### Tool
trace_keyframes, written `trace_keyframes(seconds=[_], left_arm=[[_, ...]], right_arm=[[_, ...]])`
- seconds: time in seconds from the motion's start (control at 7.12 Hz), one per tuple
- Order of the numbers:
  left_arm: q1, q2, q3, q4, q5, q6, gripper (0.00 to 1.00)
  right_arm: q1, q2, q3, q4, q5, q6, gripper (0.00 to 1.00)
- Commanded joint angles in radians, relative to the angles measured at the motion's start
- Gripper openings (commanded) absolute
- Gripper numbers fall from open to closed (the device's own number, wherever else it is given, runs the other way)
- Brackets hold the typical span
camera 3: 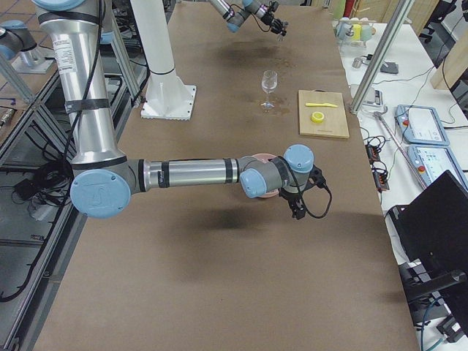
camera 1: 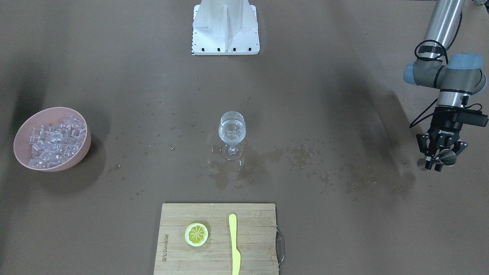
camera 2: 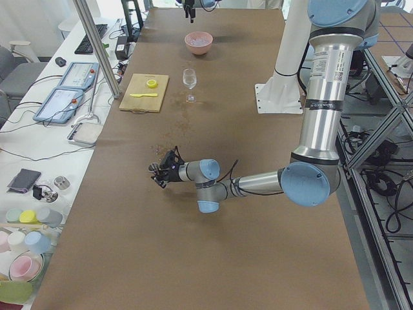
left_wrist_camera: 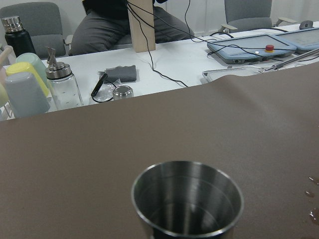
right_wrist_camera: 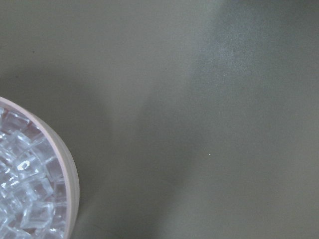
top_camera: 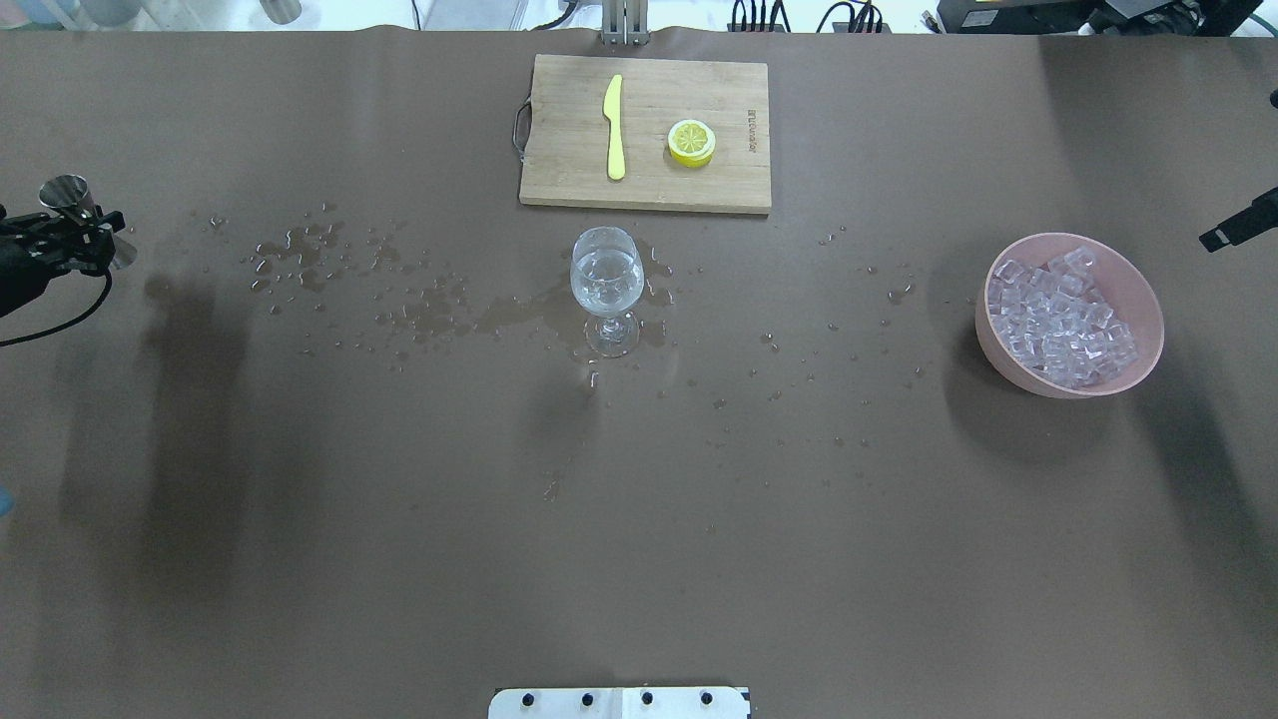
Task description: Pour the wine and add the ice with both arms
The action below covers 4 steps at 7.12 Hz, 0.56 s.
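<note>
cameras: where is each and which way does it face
Front-facing: across table, facing pedestal; left gripper holds steel cup.
Overhead: behind pedestal, looking forward; same gripper, left edge.
Exterior left: table end; left arm near.
Exterior right: opposite end; right arm near.
Left wrist: over cup.
Right wrist: down on ice bowl.
Wine glass: all four exteriors.

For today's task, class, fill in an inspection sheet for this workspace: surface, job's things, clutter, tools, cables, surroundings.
Surface: brown table, wet, puddles around the glass.
Job's things: glass upright at centre, holding clear wine; pink bowl full of ice.
Clutter: cutting board with lemon slice and yellow knife.
Tools: left tool shut on a steel cup; right tool near the bowl, state unclear.
Cables: black cable loops off the left wrist.
Surroundings: side bench with tablets.
</note>
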Motion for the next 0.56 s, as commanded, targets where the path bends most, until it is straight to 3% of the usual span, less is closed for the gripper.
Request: trace_keyframes(seconds=[0.0,0.42], left_arm=[[0.003,-0.001,0.021,-0.031,0.013,-0.009,0.0],[0.011,-0.003,0.029,-0.033,0.058,-0.049,0.0]], right_arm=[[0.0,0.0,0.003,0.0,0.0,0.001,1.0],[-0.003,0.002,0.002,0.0,0.002,0.001,1.0]])
